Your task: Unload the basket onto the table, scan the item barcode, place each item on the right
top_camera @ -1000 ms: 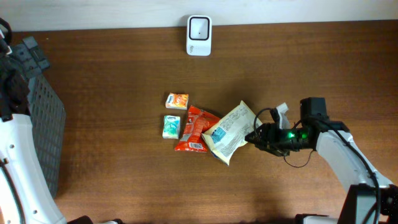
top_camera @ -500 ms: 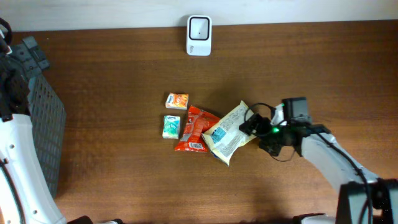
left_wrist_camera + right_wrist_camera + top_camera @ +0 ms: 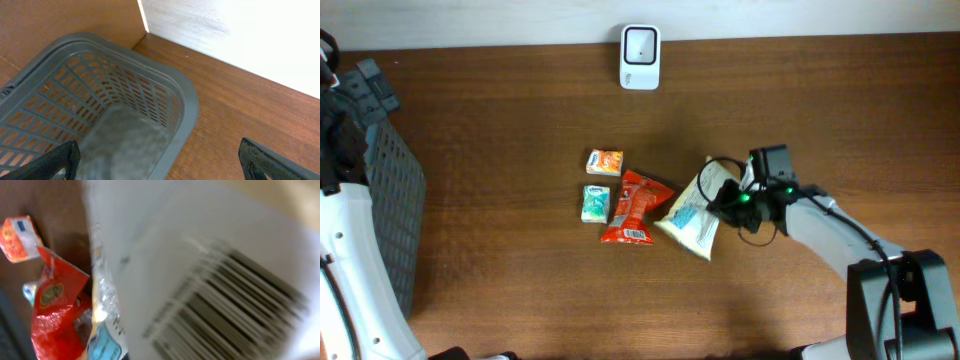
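Basket: at the left edge of your overhead view, a grey slatted basket (image 3: 390, 190) sits on the wooden table (image 3: 500, 300). The left wrist view looks down into it over its rounded rim.
Left gripper: your left gripper (image 3: 160, 167) hangs above the basket's corner with its jaws spread wide and nothing between them. Only the two dark fingertips (image 3: 50, 162) show, at the bottom corners of the frame.
Scanner: a white barcode scanner (image 3: 640, 57) stands at top centre, against the table's far edge and well apart from the pile.
Small packets: an orange packet (image 3: 605, 161) lies just above a teal packet (image 3: 596, 203), left of centre.
Red snack bag: the red snack bag (image 3: 632, 208) lies just right of the two packets. Its right side nearly touches the white bag, so it is the closest thing crowding your item.
White snack bag: the white snack bag (image 3: 690, 212), with a blue label patch, sits centre-right in the overhead view.
Right gripper: your right gripper (image 3: 723, 202) is pinched closed on the white snack bag's right edge. The bag fills most of the right wrist view.
Barcode: the black barcode (image 3: 225, 305) runs diagonally across the white film in the right wrist view and is smeared by blur. You cannot read any digits.
Other print: the red snack bag carries a round yellow emblem (image 3: 50, 294), and its lettering is too blurred to read.
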Tool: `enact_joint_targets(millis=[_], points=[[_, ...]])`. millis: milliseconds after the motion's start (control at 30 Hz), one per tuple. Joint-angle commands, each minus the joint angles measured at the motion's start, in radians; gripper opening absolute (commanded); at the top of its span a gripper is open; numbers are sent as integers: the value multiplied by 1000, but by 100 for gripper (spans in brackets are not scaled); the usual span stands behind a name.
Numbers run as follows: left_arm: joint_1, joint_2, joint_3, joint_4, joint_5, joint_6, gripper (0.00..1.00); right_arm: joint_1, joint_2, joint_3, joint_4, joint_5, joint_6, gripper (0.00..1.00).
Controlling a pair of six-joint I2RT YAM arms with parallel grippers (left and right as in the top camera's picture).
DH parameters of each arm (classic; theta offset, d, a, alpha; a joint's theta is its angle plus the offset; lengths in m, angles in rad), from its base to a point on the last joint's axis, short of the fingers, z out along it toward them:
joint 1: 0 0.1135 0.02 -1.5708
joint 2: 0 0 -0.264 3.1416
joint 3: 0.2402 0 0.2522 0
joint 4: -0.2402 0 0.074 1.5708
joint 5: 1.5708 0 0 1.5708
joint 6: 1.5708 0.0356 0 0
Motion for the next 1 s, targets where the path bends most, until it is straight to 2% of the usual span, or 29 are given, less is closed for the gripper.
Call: enact_joint_targets(millis=[0, 67, 133, 200, 367, 467, 500, 567, 600, 700, 800, 967], points=[[2, 0, 0, 0, -3, 9, 99, -18, 13, 131, -108, 25, -420, 4], [2, 0, 0, 0, -3, 9, 99, -18, 13, 216, -207, -14, -624, 4], [2, 0, 0, 0, -3, 9, 99, -18, 14, 277, -283, -21, -754, 5], [2, 0, 0, 0, -3, 9, 99, -18, 17, 309, -312, -22, -811, 14], [2, 0, 0, 0, -3, 9, 99, -17, 64, 324, -341, -127, -1010, 25], [2, 0, 0, 0, -3, 9, 99, -17, 104, 324, -338, -126, -1019, 45], [2, 0, 0, 0, -3, 9, 99, -23, 109, 324, -338, -126, -1011, 48], [2, 0, 0, 0, -3, 9, 99, -46, 108, 327, -341, -122, -981, 63], [2, 0, 0, 0, -3, 9, 99, -76, 105, 343, -364, -123, -966, 73], [2, 0, 0, 0, -3, 9, 99, -181, 105, 423, -484, -127, -966, 87], [2, 0, 0, 0, -3, 9, 99, -270, 106, 448, -531, -150, -966, 100], [2, 0, 0, 0, -3, 9, 99, -311, 159, 396, -528, -211, -967, 100]])
